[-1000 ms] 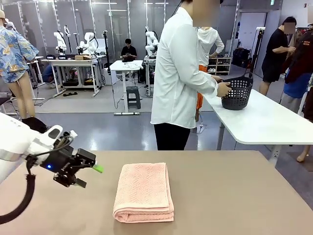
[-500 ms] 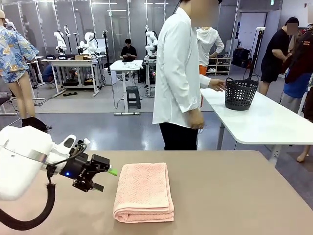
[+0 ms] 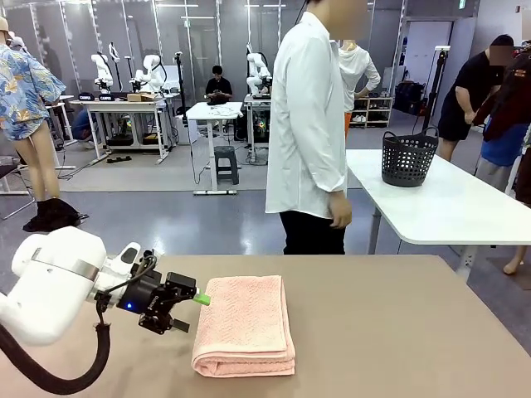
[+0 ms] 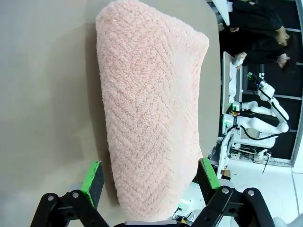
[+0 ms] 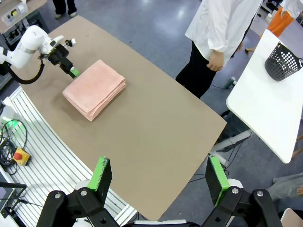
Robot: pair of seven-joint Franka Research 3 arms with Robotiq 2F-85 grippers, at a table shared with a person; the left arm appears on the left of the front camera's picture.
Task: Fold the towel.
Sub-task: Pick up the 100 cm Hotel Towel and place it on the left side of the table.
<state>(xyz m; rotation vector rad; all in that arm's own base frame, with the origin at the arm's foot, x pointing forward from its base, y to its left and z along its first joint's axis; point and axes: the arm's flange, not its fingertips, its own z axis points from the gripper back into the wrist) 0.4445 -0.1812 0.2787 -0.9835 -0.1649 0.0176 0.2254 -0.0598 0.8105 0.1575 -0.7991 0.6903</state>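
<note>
Brown tabletop (image 3: pixel 398 332): 1 folded salmon-pink terry towel (image 3: pixel 245 325) just ahead of left gripper (image 3: pixel 196 311), fingers wide open, empty; right gripper (image 5: pixel 158 178) open, empty.

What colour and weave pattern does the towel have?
The towel is light salmon pink with a fine zigzag weave, clearest in the left wrist view.

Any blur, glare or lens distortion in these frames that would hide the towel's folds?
Front view: even overhead light, the towel sharp, its stacked edges readable. Left wrist view: the zigzag weave is crisp, with only a soft shadow along one side. Right wrist view: wide-angle, the table looks skewed and the towel small, but no glare.
</note>
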